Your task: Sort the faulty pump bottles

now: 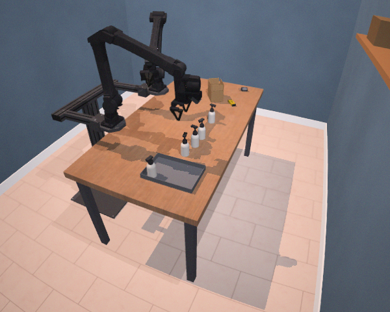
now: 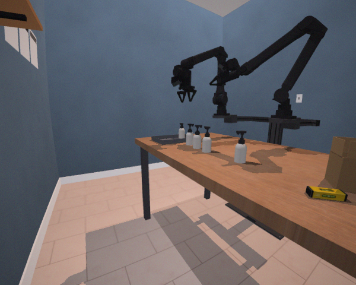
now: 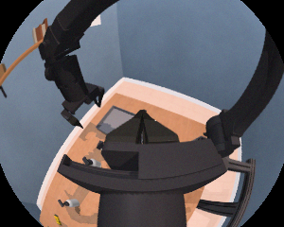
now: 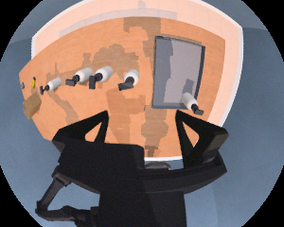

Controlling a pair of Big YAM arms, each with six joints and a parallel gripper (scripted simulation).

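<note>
Five white pump bottles with black heads stand upright. One bottle stands in the near-left corner of the grey tray; it also shows in the right wrist view. Three bottles stand in a row on the table beyond the tray. A fifth stands further back. My right gripper is open and empty, high above the table behind the row. My left gripper is shut and empty, folded back near its base.
A cardboard box, a yellow tool and a small dark object sit at the table's far end. The arms' rail and bases stand along the table's left edge.
</note>
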